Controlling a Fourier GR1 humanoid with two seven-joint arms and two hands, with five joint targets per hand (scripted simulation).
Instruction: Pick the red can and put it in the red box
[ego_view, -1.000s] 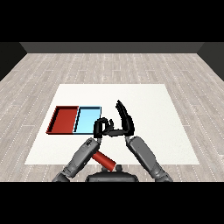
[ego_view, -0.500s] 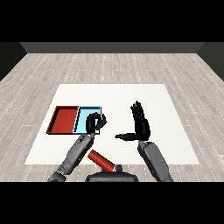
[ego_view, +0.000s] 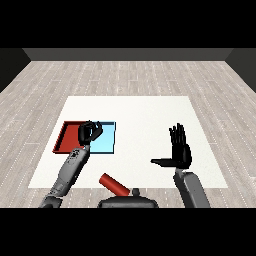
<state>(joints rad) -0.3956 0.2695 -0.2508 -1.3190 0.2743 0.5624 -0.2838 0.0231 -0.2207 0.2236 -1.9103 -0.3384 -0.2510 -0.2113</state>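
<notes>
Lying flat, red can (ego_view: 114, 185) slants upper-left to lower-right; left hand (ego_view: 88, 133) clenched, right hand (ego_view: 179, 151) spread.

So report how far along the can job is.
Nothing looks done yet: the red can lies on the table's near edge, outside the red tray. Neither hand holds it; the left hand is curled over the trays, the right hand open. Grasping and placing remain.

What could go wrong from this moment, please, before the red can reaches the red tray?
1. The red can lies on its side near the table's front edge; a nudge could roll it off.
2. The left hand, curled and holding nothing, hovers over the trays, away from the can.
3. The right hand is open, also apart from it.
</notes>
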